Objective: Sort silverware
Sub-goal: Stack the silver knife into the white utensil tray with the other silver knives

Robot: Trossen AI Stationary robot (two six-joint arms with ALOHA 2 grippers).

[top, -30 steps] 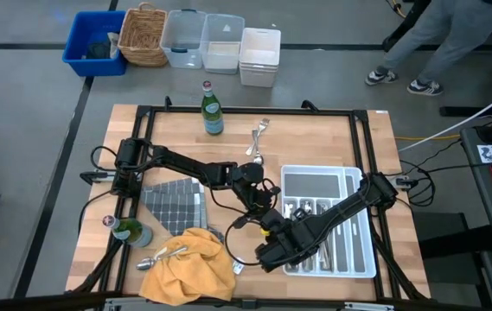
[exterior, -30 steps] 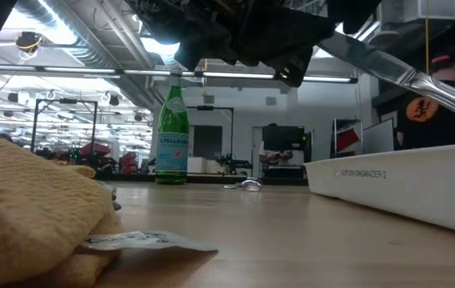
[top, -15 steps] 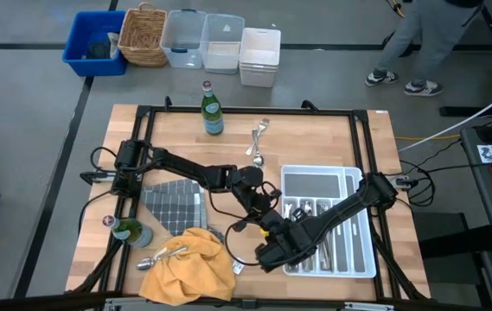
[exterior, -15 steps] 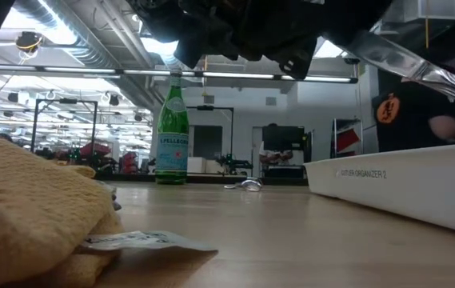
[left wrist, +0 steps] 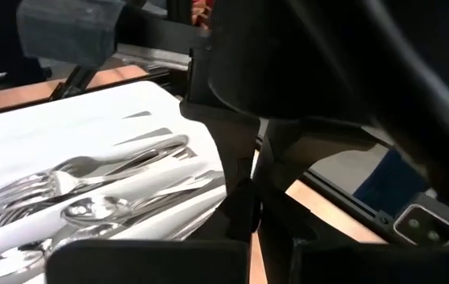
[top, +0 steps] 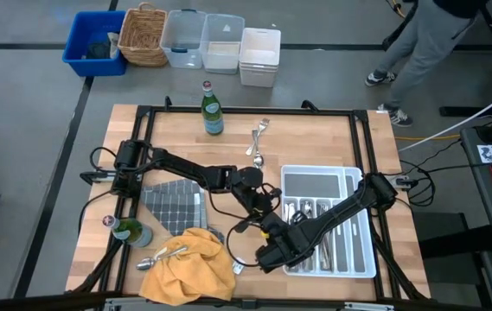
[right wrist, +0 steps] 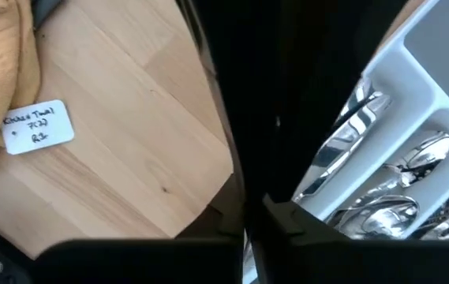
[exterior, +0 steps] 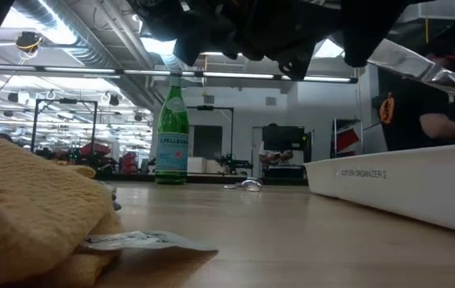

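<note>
1. High view: both dark arms meet at the near-left corner of the white divided plastic tray (top: 362, 259) on the pale wooden table (top: 315, 138). The left gripper (top: 265, 210) sits just beside the tray's left edge, and the right gripper (top: 273, 250) lies nearer the table's front edge, close to the same corner.
2. Both grippers' fingers are closed, as the wrist views show.
3. Shiny silver-coloured metal forks and spoons (top: 308, 207) lie in the tray's narrow compartments; the large compartment at the tray's far end looks bare.
4. Left wrist view shows several of these forks and spoons (left wrist: 90, 197) lying side by side on the white tray floor, with the other arm's dark body close in front.
5. Right wrist view shows spoons and forks (right wrist: 398, 181) inside the tray and a small white handwritten label (right wrist: 39, 126) lying on the wood.
6. Two more pieces of silverware (top: 258, 142) lie loose on the table beyond the tray, near a green glass bottle (top: 212, 109).
7. A crumpled yellow cloth (top: 189, 268) lies at the table's front-left with a spoon or two (top: 163, 256) at its edge, beside a second green bottle (top: 129, 231) and a dark grid mat (top: 175, 203).
8. Low view: a long metal piece (exterior: 419, 64) slants above the tray.
9. A person (top: 440, 39) walks on the floor past the table's far right.
</note>
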